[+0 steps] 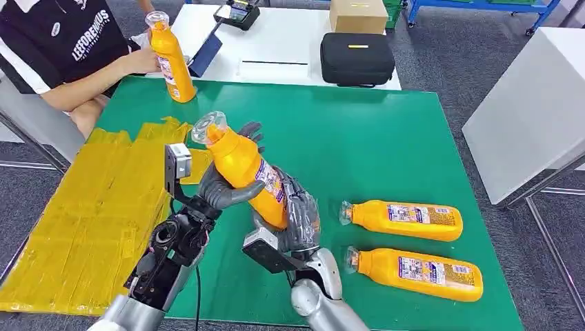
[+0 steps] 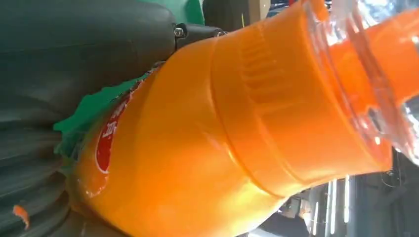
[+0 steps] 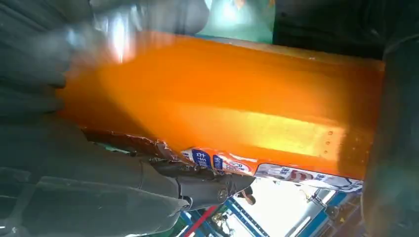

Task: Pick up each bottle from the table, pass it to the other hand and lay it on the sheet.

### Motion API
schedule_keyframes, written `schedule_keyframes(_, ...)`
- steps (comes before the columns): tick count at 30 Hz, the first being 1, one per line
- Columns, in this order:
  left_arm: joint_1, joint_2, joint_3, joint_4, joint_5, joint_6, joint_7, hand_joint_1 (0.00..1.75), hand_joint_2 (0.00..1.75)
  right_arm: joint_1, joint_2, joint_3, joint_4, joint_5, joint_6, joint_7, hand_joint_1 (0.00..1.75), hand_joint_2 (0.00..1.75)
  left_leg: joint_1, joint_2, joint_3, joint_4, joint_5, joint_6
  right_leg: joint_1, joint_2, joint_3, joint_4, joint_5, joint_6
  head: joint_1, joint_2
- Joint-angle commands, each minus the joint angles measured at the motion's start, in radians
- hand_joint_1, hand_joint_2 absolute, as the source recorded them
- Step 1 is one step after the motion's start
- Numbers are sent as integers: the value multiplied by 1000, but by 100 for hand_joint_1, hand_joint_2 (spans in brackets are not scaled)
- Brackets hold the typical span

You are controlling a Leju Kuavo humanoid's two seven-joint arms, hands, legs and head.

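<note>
While the tilted orange plastic bottle with the clear cap (image 1: pixel 243 167) sits mid-frame above the green table (image 1: pixel 386 138), both hands are on it: this looks like the handover itself. The left hand (image 1: pixel 219 187) is open around the upper body just under the shoulder, thumb across the front; the right hand (image 1: pixel 293 217) cups the lower end by the label. In the left wrist view the bottle (image 2: pixel 212 143) presses right against the grey palm, and the right wrist view has the bottle (image 3: pixel 222 108) lying across the fingers (image 3: pixel 148 182).

To do this well, I'd say the receiving hand should be firmly closed before the other lets go, and the release should be a clean opening, not a drag along the label. Which hand is giving, I cannot tell.

Count time! Four orange bottles: the one in the hands, two more lying side by side lower right, the nearer bottle (image 1: pixel 414 274) and the farther bottle (image 1: pixel 403 220), and an upright bottle (image 1: pixel 170 58) upper left under a person's hand (image 1: pixel 141 62). One crinkled yellow sheet (image 1: pixel 90 221) on the left, with no bottle on it yet.
</note>
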Motion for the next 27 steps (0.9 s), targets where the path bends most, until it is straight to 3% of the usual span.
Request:
schedule_keyframes(1, -61, 15, -12, 100, 20, 3, 2, 0, 175, -51, 1, 80, 82, -4, 57, -9, 175, 175, 0, 2, 6, 0, -3, -2, 0, 0, 5, 0, -2, -2, 0, 0)
schedule_keyframes(6, -60, 15, 2, 112, 24, 27, -28, 0, 175, -51, -5, 83, 89, -33, 76, -11, 175, 175, 0, 1, 3, -1, -1, -1, 0, 0, 3, 0, -1, -1, 0, 0)
schedule_keyframes(7, -58, 11, 11, 108, 29, 37, -35, 38, 175, -52, -8, 80, 93, -36, 77, -9, 175, 175, 0, 1, 5, 0, -2, -2, 1, 0, 5, 0, -2, -2, 0, 0)
schedule_keyframes(8, -56, 10, 22, 102, 36, 47, -40, 148, 175, -53, -11, 79, 97, -37, 75, -9, 175, 175, 0, 1, 5, 0, -2, -1, 1, -1, 4, 0, -2, -1, 0, 0)
schedule_keyframes(9, -54, 10, 27, 98, 40, 50, -41, 175, 175, -54, -11, 79, 99, -39, 74, -10, 175, 175, 0, 1, 6, 0, -3, -2, 1, -1, 6, 0, -3, -2, 0, 0)
schedule_keyframes(27, -26, 6, 60, 53, 54, 116, -46, 175, 175, -74, -18, 69, 125, -59, 45, -11, 175, 175, 0, 1, 7, 0, -3, -2, 1, -1, 6, 0, -3, -2, 0, 0)
